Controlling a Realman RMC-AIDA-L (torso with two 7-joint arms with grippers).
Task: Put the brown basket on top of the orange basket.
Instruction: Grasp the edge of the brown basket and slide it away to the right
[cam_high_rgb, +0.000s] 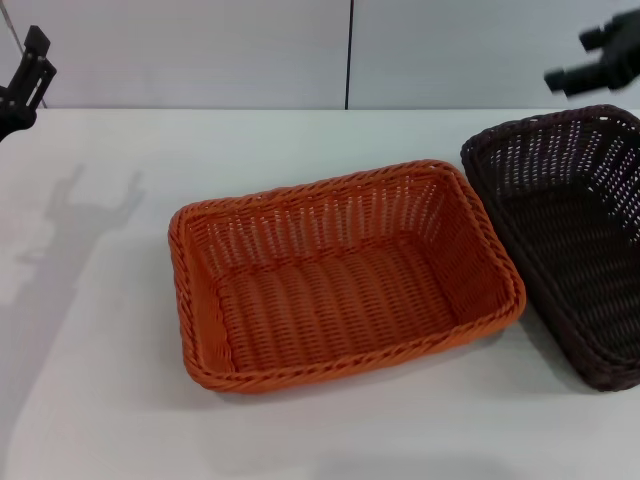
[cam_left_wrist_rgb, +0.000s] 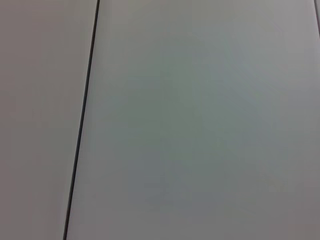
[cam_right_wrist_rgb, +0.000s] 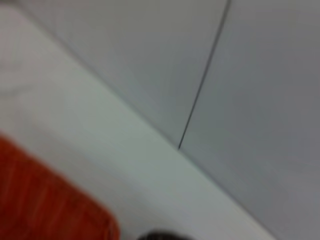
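Orange basket (cam_high_rgb: 345, 280) sits mid-table on the white table (cam_high_rgb: 100, 400), empty, rim up. Its long axis runs roughly across the head view, skewed a bit — the robot's-right end sits farther back than the left end. Near long edge faces the robot, with bare tabletop in front of it and a wide bare stretch on the robot's left.

Brown basket (cam_high_rgb: 570, 240) is on the robot's right, partly cut off by the picture's right edge. It sits flat on the table, opening facing up. Long axis runs more front-to-back, angled, near end toward the lower right corner. Its rim is just beside the orange basket's right end; whether they touch is unclear.

Back edge of the table meets a pale wall (cam_high_rgb: 200, 50) with a dark vertical seam; a clear strip of table lies behind both baskets.

Right gripper (cam_high_rgb: 597, 55) hangs high at the top right, above the brown basket's far end and clear of it — holding nothing; fingers are blurred but open. Left gripper (cam_high_rgb: 25, 85) is parked at the far top left, well apart from both baskets; it is open too.

Right wrist view shows a corner of the orange basket (cam_right_wrist_rgb: 50, 205), table and wall. Left wrist view: wall only.
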